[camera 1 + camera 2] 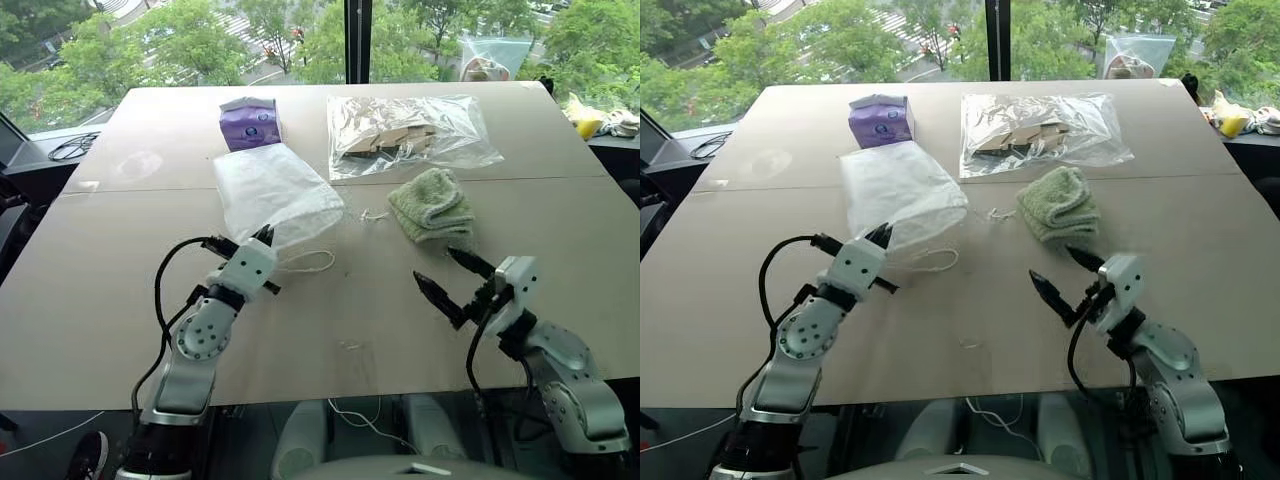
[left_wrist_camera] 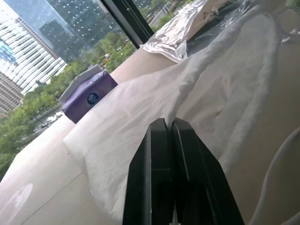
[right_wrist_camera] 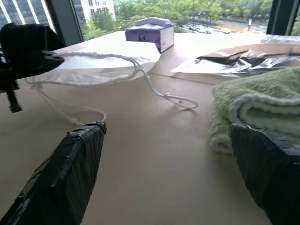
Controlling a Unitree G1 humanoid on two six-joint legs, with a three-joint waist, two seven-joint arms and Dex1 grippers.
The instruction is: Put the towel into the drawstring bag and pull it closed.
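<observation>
The white drawstring bag (image 1: 275,190) lies rumpled on the table, its near edge lifted, mouth toward me, with its cord (image 1: 310,262) looped loose at the near edge. My left gripper (image 1: 265,236) is shut on the bag's near edge, and the thin fabric puckers up between the black fingertips (image 2: 161,129). The pale green towel (image 1: 432,205) lies folded to the right of the bag. My right gripper (image 1: 434,264) stands open just in front of the towel. One of its fingers (image 3: 262,154) is close by the towel's near fold and the other is over bare table.
A purple tissue pack (image 1: 250,122) stands behind the bag. A clear plastic bag with wooden pieces (image 1: 410,130) lies behind the towel. A cord end (image 3: 180,101) trails between bag and towel. The table's near edge (image 1: 330,390) runs just under my arms.
</observation>
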